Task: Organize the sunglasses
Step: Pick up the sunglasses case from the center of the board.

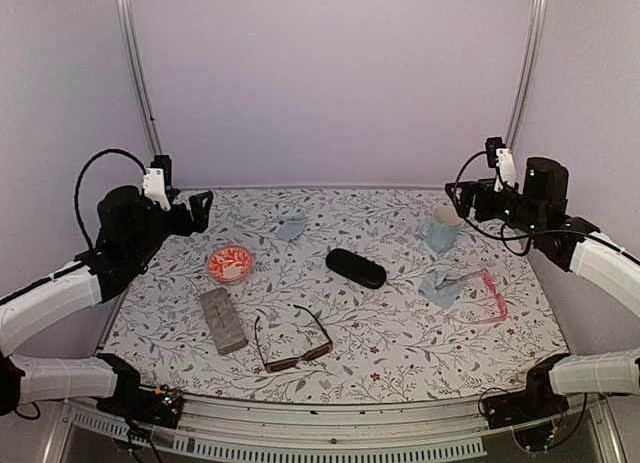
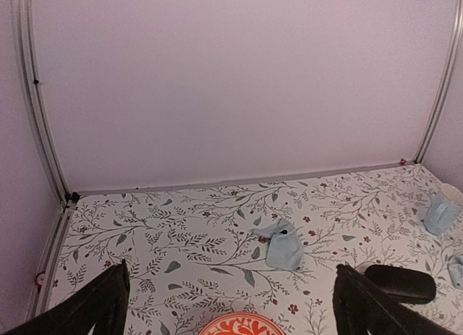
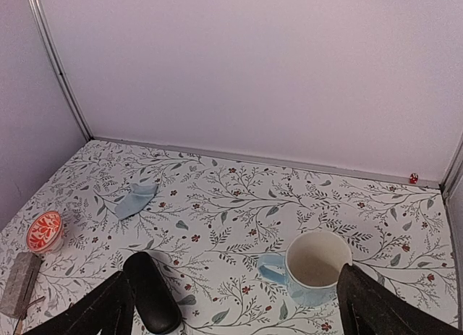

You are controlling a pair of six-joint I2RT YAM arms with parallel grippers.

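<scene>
Dark brown thin-framed sunglasses [image 1: 291, 345] lie open at the front middle of the table. Pink-red translucent sunglasses [image 1: 482, 291] lie at the right, partly on a light blue cloth [image 1: 440, 287]. A black oval case [image 1: 355, 267] [image 2: 399, 281] [image 3: 150, 292] rests mid-table. A grey rectangular case [image 1: 222, 320] [image 3: 18, 274] lies front left. My left gripper [image 1: 200, 209] [image 2: 230, 306] hovers open above the back left. My right gripper [image 1: 462, 200] [image 3: 235, 310] hovers open at the back right, over the mug. Neither holds anything.
An orange patterned bowl [image 1: 229, 263] [image 2: 241, 325] [image 3: 43, 231] sits left of centre. A light blue mug [image 1: 441, 228] [image 3: 312, 265] [image 2: 440, 208] stands at the back right. A second light blue cloth [image 1: 291, 226] [image 2: 282, 246] [image 3: 134, 200] lies near the back wall. Walls enclose three sides.
</scene>
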